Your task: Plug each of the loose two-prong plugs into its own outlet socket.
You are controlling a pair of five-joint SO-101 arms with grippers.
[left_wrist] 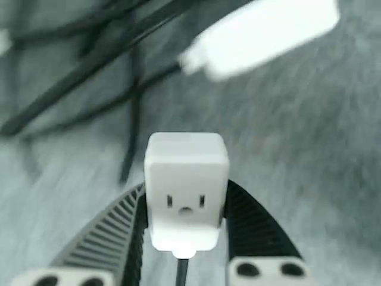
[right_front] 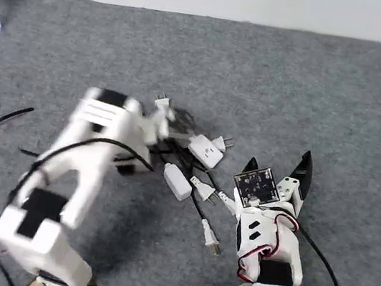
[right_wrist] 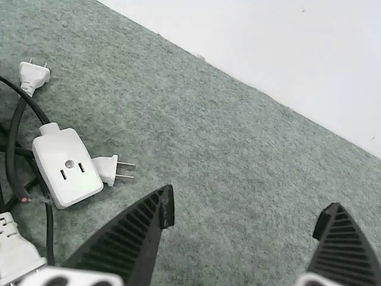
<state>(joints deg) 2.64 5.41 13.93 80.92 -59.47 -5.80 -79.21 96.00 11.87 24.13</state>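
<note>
Gripping a white outlet socket (left_wrist: 186,173) by its two sides, the left gripper (left_wrist: 186,199) has both ribbed fingers (left_wrist: 113,232) clamped on the block. The socket face points at the wrist camera with its slots unfilled, and its cord leaves between the fingers. Block sits at the tangle of black cords (right_front: 198,206) mid-table; whether it is lifted off the grey carpet (right_front: 295,80) I cannot tell.

Second outlet socket (right_wrist: 62,170) lies flat on the carpet, face up (slots likewise unfilled). A two-prong plug (right_wrist: 110,170) rests just beside its edge, prongs pointing away from it. Another plug (right_wrist: 33,72) lies farther off, on the end of a black cord.

Right gripper (right_wrist: 250,205) hangs low over the carpet near that second socket, fingers spread wide and holding nothing.

Third white block (right_front: 177,182) lies among the cords; its face I cannot make out.
</note>
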